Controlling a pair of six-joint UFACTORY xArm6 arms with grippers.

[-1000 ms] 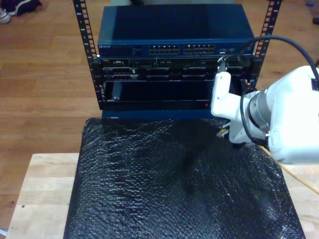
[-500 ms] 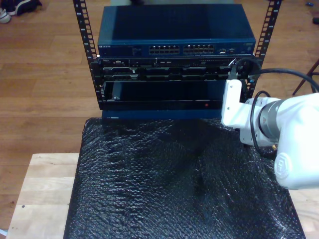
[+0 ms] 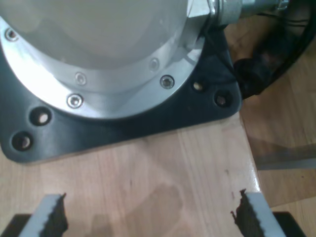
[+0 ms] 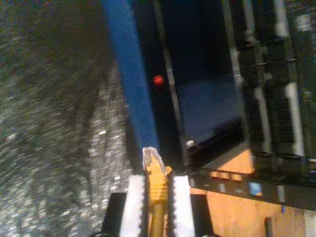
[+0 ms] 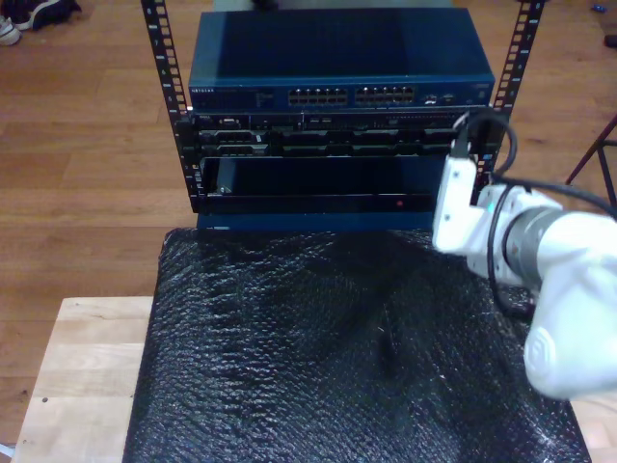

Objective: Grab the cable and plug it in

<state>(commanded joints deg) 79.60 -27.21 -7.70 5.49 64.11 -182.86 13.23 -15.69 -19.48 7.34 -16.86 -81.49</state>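
My second gripper (image 4: 157,197), clamped on the thin orange-yellow network cable (image 4: 157,180), has swung toward the exterior view's right, nearer the dark blue rack switch (image 5: 337,58); my first gripper (image 3: 148,217) hangs wide open, empty.

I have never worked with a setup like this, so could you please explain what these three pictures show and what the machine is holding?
These are three cameras at one moment. The exterior view looks down on a wooden table covered by a black mat, facing a rack of network gear. The white arm at that view's right is one of my two. The second wrist view rides on that arm: my second gripper is shut on the cable, an orange cord with a clear plug, pointed toward the rack. The first wrist view looks along my first gripper, open above bare wood near an arm's metal base.
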